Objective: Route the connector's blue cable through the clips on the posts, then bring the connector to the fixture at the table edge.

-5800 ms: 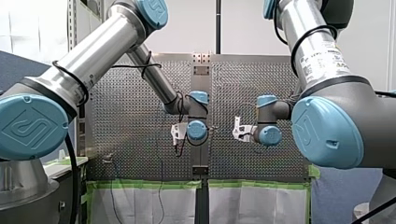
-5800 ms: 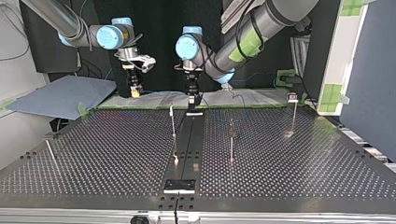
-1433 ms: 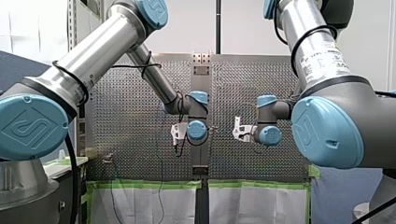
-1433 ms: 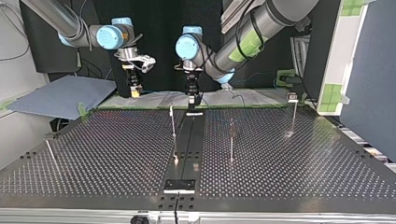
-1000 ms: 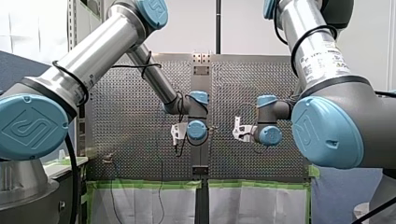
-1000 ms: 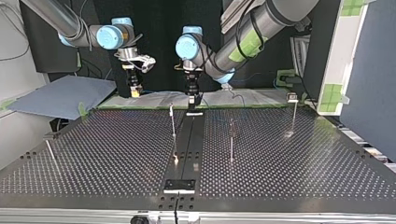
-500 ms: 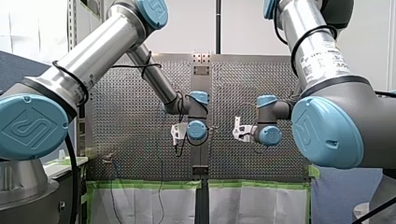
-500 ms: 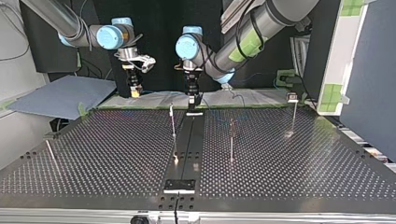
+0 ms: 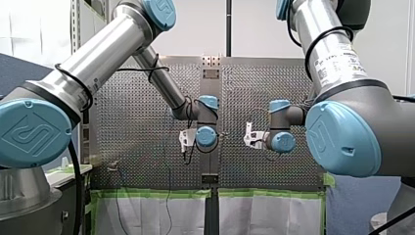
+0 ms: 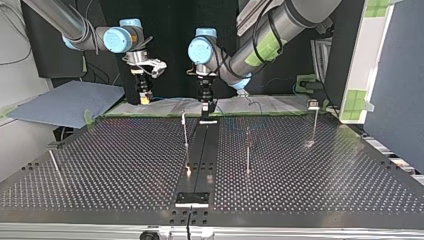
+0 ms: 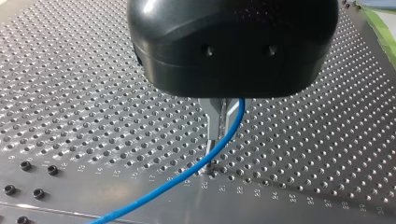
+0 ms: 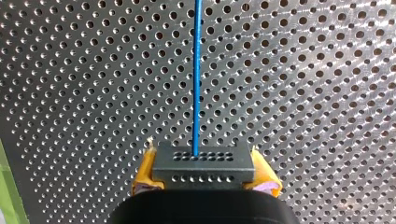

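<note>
A dark connector block (image 12: 204, 164) sits between the yellow pads (image 12: 145, 175) of my right gripper (image 12: 204, 179), which is shut on it. The blue cable (image 12: 197, 70) runs straight ahead out of the block, over the perforated table. My left gripper (image 11: 216, 140) has its metal fingers (image 11: 213, 122) shut on the blue cable (image 11: 187, 175), its tips just above the table. In the top view my right gripper (image 10: 144, 96) hangs over the far edge at the left. My left gripper (image 10: 206, 107) stands low at the far end of the black centre rail (image 10: 200, 150).
Thin posts stand on the table: one (image 10: 185, 131) left of the rail, one (image 10: 247, 150) right of it, one (image 10: 314, 125) far right, and a leaning one (image 10: 54, 167) at the left. A small black plate (image 10: 192, 199) sits at the rail's near end.
</note>
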You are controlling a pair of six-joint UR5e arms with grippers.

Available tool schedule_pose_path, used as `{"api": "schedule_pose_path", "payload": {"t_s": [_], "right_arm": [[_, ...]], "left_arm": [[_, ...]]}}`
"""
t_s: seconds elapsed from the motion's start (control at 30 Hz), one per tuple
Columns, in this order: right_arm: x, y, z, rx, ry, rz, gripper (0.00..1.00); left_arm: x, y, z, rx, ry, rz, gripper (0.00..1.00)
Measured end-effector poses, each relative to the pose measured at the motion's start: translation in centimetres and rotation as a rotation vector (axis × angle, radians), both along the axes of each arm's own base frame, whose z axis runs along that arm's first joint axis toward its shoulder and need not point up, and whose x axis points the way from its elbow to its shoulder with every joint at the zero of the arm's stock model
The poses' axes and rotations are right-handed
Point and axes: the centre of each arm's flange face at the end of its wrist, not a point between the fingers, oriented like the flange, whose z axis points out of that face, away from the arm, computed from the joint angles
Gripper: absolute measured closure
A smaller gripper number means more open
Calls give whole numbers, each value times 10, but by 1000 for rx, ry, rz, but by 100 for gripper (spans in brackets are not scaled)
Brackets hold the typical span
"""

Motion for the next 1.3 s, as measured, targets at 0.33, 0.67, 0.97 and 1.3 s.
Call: {"api": "schedule_pose_path", "payload": {"t_s": [0.33,0.67,0.97,1.3], "right_arm": [[-1,0,0,0,0,-2,100],[0,0,0,0,0,0,100],[0,0,0,0,0,0,100],[-1,-1,0,-1,1,-3,100]], "left_arm": [[0,1,0,0,0,2,53],[0,0,0,0,0,0,0],[0,0,0,0,0,0,0],[4,0,3,2,-1,11,0]]}}
